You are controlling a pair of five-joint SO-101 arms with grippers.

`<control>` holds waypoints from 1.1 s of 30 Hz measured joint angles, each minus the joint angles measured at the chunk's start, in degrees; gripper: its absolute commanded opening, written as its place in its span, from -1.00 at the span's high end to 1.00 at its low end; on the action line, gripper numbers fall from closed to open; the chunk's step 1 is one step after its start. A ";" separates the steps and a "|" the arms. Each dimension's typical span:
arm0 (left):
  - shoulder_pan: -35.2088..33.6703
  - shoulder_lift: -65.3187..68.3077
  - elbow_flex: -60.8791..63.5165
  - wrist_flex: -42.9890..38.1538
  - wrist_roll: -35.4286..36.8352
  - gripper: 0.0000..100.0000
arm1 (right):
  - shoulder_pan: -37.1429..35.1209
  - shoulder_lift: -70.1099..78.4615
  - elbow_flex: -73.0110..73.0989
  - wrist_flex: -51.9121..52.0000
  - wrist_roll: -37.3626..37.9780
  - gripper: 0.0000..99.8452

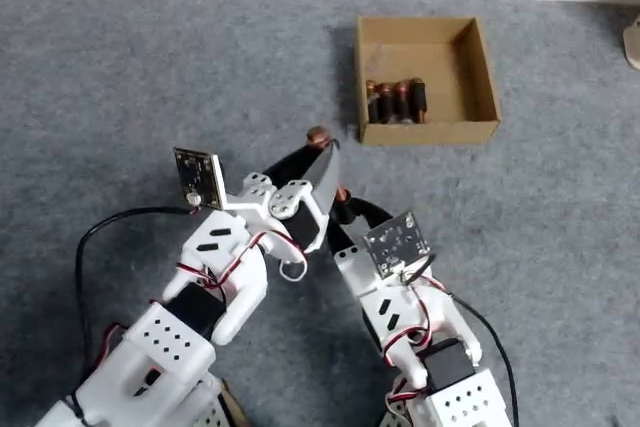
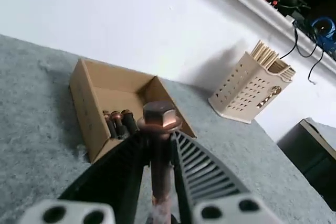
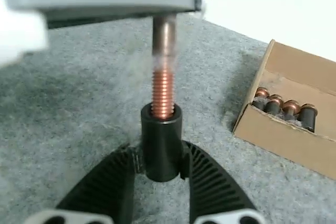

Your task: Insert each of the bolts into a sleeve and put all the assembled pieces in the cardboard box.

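Note:
My left gripper is shut on a copper bolt, whose hex head points up. My right gripper is shut on a black sleeve, held upright. The bolt's threaded end enters the sleeve's mouth from above. In the high view both grippers meet at mid-table, the left gripper lying over the right gripper. Several assembled pieces lie in a row inside the box.
Grey carpet covers the table. The box's near wall stands just beyond the grippers. A perforated beige holder with sticks stands by the white wall, well past the box. Cables trail from both arms.

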 measured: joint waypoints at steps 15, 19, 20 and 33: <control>5.80 -0.62 2.64 7.03 -13.71 0.98 | 2.55 -0.35 0.00 0.09 -0.44 0.99; 6.59 -0.70 2.64 7.82 -16.18 0.79 | 2.73 -0.35 0.00 0.09 -0.44 0.99; 6.59 -0.70 2.64 7.82 -16.26 0.67 | 2.73 -0.35 0.00 0.09 -0.44 0.99; 4.40 -0.88 4.57 12.13 -16.35 -0.04 | 5.27 -0.26 0.00 0.18 -0.44 0.99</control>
